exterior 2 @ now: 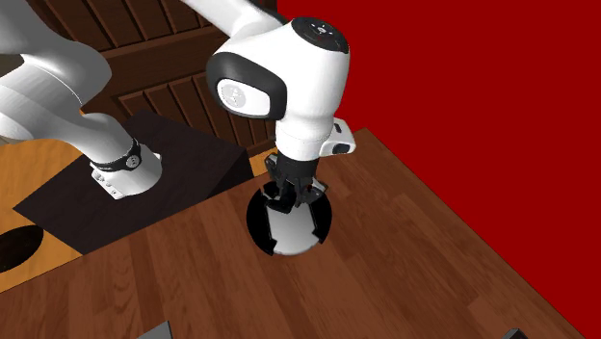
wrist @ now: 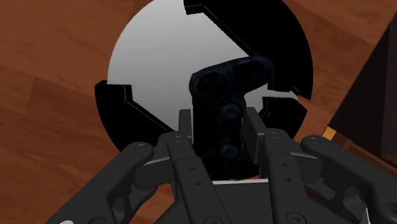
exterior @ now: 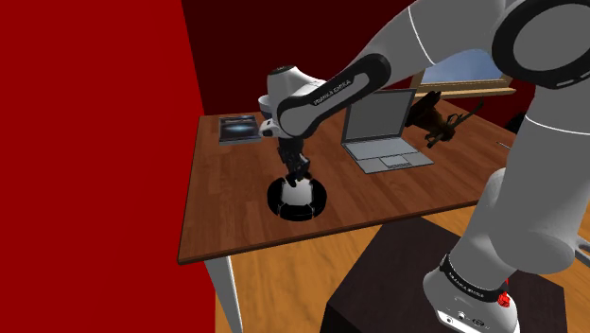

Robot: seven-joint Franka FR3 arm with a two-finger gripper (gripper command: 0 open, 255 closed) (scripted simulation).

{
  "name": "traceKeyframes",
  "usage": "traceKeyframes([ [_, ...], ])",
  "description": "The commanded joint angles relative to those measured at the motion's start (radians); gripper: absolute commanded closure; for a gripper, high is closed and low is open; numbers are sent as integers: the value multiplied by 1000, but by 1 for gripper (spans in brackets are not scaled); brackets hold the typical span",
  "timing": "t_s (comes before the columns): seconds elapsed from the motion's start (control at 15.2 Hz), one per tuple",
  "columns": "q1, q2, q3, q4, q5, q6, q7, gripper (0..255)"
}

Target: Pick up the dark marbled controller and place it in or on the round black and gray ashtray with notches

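Observation:
The round ashtray (exterior: pixel 276 200), black with a notched rim and a pale grey inside, sits near the front of the wooden table (exterior: pixel 227 208). My gripper (exterior: pixel 299 176) hangs directly over it, pointing down. In the wrist view the dark marbled controller (wrist: pixel 230 86) is clasped between the two black fingers (wrist: pixel 185 130), its curved head sticking out beyond the fingertips above the ashtray's (wrist: pixel 159 57) grey floor. The second exterior view has the gripper (exterior 2: pixel 292 198) just above the ashtray (exterior 2: pixel 258 220).
An open grey laptop (exterior: pixel 383 134) stands behind the ashtray on the shoulder view's right, with a black gadget (exterior: pixel 438 119) further back. A dark flat frame (exterior: pixel 239 127) lies at the table's far left. A red wall (exterior: pixel 95 123) borders the table; the dark stand (exterior: pixel 407 284) is near its front edge.

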Motion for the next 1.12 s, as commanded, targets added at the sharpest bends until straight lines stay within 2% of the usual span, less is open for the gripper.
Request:
traceKeyframes([
  [0.0, -1, 16, -1, -11, -2, 27, 3, 255],
  [0.66, -1, 102, -3, -44, -11, 146, 17, 255],
  [1.06, -1, 102, -3, -44, -11, 146, 17, 255],
])
